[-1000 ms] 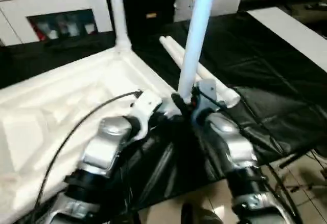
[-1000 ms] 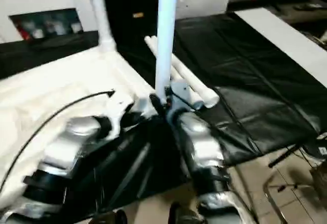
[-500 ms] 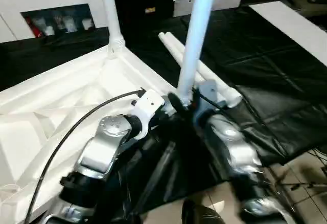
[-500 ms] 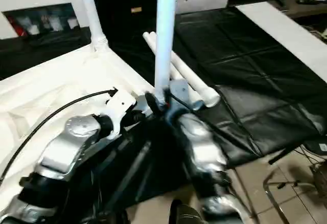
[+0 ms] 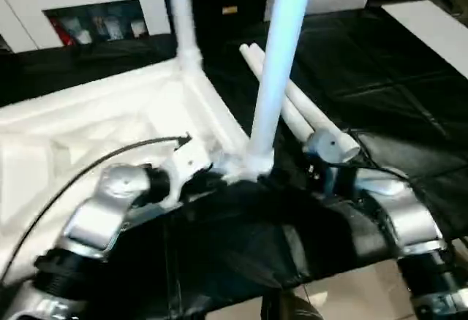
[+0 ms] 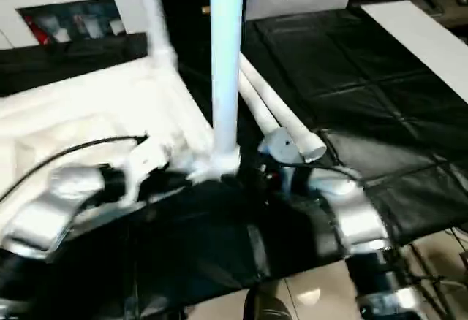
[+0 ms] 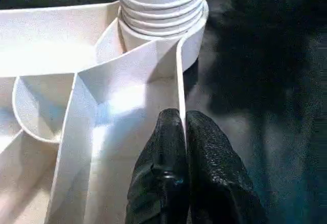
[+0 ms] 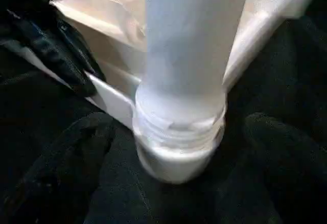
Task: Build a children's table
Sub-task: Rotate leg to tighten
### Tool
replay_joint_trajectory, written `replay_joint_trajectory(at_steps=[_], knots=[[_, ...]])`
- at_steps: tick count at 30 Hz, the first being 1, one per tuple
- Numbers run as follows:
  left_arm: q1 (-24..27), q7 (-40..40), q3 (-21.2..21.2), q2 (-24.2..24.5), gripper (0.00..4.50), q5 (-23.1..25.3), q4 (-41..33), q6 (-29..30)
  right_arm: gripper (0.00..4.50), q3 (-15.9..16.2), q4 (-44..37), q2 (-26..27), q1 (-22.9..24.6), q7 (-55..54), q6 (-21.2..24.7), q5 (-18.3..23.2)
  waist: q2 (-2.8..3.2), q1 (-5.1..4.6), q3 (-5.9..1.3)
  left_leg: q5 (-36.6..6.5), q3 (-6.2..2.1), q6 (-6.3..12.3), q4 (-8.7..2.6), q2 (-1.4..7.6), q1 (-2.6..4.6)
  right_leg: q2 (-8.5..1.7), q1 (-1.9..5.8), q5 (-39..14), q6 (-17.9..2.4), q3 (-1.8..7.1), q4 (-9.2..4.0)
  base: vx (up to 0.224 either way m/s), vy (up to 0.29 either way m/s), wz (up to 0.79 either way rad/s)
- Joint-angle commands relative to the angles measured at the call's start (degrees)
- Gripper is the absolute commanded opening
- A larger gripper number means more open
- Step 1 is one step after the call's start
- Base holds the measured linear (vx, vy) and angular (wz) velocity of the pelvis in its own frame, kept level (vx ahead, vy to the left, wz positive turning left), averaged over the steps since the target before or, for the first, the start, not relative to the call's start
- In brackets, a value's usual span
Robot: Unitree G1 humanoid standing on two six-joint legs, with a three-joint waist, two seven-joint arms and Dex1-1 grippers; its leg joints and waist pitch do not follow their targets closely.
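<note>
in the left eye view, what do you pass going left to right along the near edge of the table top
left arm's silver forearm → left gripper → upright leg in the near corner socket → ends of the two loose legs → right arm's silver forearm

Both silver forearms reach forward and inward from the lower corners of the head views. The left gripper (image 7: 183,132) has its two black fingers pressed together, pinching a thin white edge between their tips. The right gripper (image 8: 176,155) stands spread wide, its dark fingers (image 8: 61,168) well apart on either side.
</note>
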Motion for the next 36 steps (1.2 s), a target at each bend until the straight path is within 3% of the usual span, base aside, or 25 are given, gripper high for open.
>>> replay_joint_trajectory(at_steps=[1,4,5,13,14,18,21,36], knots=[[0.38,-7.44,-3.55,3.17,0.0,-0.54,1.96,-3.37,4.45,1.7,0.81,-1.86,-1.23,5.29,-0.84,1.7,-0.35,0.18,-5.02,-10.08,-1.7,5.18,-3.83,4.32,0.83,-4.82,3.49,-17.8,-12.04,4.38,-3.97,0.0,0.0,0.0],[-0.41,-11.12,-4.25,5.11,0.0,-0.88,3.6,-5.43,4.45,2.67,1.94,-2.72,-2.25,8.3,-1.32,1.83,-0.08,0.47,-4.78,-12.31,-1.71,3.59,-4.07,4.48,1.31,-4.88,3.21,-20.53,-11.41,4.51,-4.36,0.0,0.0,0.0],[-0.48,-11.45,-4.31,5.28,0.0,-0.9,3.73,-5.6,4.45,2.75,2.05,-2.78,-2.33,8.57,-1.38,1.81,-0.36,0.63,-5.02,-12.76,-1.76,2.98,-4.03,4.4,1.45,-4.97,3.4,-21.02,-11.29,4.53,-4.21,0.0,0.0,0.0],[-3.28,-18.52,-6.57,7.21,0.0,-1.55,7.81,-10.77,4.45,5.95,4.69,-3.23,-3.86,16.3,-1.57,2.97,-0.48,1.34,-5.53,-9.23,-1.61,3.57,-3.83,4.41,1.09,-4.96,3.66,-13.81,-13.62,4.7,-3.25,0.0,0.0,0.0],[-3.62,-19.47,-7.05,7.2,0.0,-1.67,8.12,-11.29,4.19,6.49,5.31,-2.88,-4.27,17.19,-1.71,3.07,-0.4,1.4,-5.56,-8.83,-1.6,3.76,-3.8,4.4,1.06,-4.97,3.75,-13.25,-13.85,4.67,-3.14,0.0,0.0,0.0],[-4.15,-20.62,-7.94,6.86,0.0,-1.45,8.63,-12.11,4.09,7.03,6.72,-1.85,-5.12,17.98,-2.36,2.8,-0.42,1.72,-5.52,-8.5,-1.6,3.76,-3.75,4.55,1.05,-5.1,3.72,-13.33,-14.13,4.72,-3.08,0.0,0.0,0.0],[-4.29,-21.0,-8.28,6.59,0.0,-1.37,8.75,-12.36,3.72,7.42,7.29,-1.18,-5.57,18.37,-2.68,2.71,-0.39,2.23,-5.44,-8.76,-1.56,3.41,-3.77,4.63,1.2,-5.07,3.56,-14.02,-13.94,4.75,-3.07,0.0,0.0,0.0],[-4.94,-21.77,-8.78,6.57,0.0,-1.17,10.56,-13.71,2.74,9.08,8.61,0.26,-5.93,20.05,-3.49,2.83,-0.54,2.33,-5.4,-9.31,-1.68,2.79,-3.81,4.54,1.02,-5.11,3.7,-15.63,-13.21,4.74,-3.13,0.0,0.0,0.0]])
